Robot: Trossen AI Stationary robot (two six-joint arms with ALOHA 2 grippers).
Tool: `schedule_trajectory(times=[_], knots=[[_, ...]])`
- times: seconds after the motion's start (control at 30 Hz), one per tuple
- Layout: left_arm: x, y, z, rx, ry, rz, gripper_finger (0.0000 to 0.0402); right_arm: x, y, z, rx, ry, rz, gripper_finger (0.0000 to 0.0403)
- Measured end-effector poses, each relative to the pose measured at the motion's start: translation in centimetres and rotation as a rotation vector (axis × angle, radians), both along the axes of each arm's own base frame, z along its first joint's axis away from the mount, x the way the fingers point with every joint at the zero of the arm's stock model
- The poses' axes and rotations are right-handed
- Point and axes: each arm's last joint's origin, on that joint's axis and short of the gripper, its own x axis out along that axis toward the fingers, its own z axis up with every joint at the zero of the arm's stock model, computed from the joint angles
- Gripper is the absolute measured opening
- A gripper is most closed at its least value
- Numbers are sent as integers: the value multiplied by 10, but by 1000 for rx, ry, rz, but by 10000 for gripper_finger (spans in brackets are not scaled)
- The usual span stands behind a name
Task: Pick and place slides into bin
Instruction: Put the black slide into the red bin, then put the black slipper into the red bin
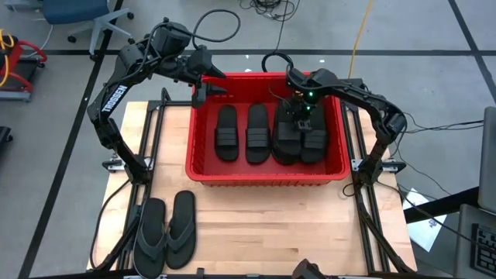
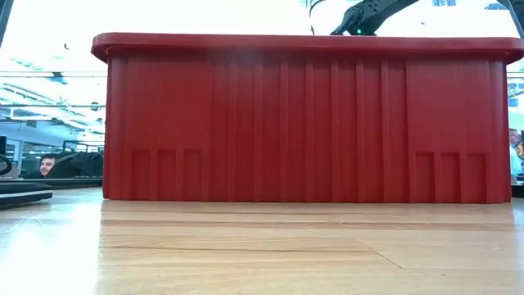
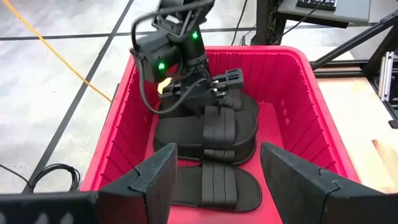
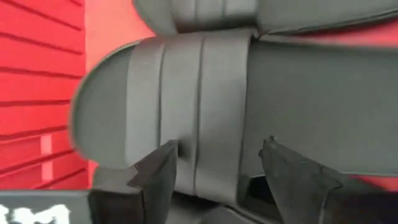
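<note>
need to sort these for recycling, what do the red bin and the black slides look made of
Red bin: looks like moulded hard plastic, slightly glossy; its ribbed walls and rolled rim suggest that. Black slides: probably rubber or foam, matte; the ribbed band straps and thick soles reflect almost nothing. The exact compound cannot be told.

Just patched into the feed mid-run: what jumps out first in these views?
The big red bin at the table's middle, already holding black slides laid side by side, the right-hand ones stacked. The right gripper is down inside it, fingers apart just above the stacked slides, while the left gripper hovers open over the bin's far left corner. Two grey flip-flops lie on the table in front of the bin, left of centre.
</note>
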Motion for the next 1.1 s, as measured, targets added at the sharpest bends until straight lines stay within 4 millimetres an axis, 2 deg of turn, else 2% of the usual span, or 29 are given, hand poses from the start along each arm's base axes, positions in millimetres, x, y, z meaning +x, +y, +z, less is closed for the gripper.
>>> schedule_trajectory(times=[0.13, 0.4, 0.57, 0.73, 0.9, 1.0, 1.1], knots=[[0, 0, 0, 0, 0, 0, 228, 2, -1, 8, -12, -20, -11, 226], [0, 0, 0, -1, -1, -2, 228, 2, 5, 8, 25, -1, -7, 223], [0, 0, 0, -5, -1, 1, 228, -5, 12, 27, -6, -55, -55, 228], [0, 0, 0, -10, -1, 4, 228, -18, 24, 65, -128, -226, -72, 224], [1, -1, 0, 4, 1, 3, 227, -28, 34, 111, -249, -510, -184, 200], [3, -5, 2, 56, -3, 2, 227, -33, 47, 145, -276, -736, -242, 152], [4, -10, 11, 119, -66, 13, 207, -37, 65, 175, -273, -958, -249, 77]])
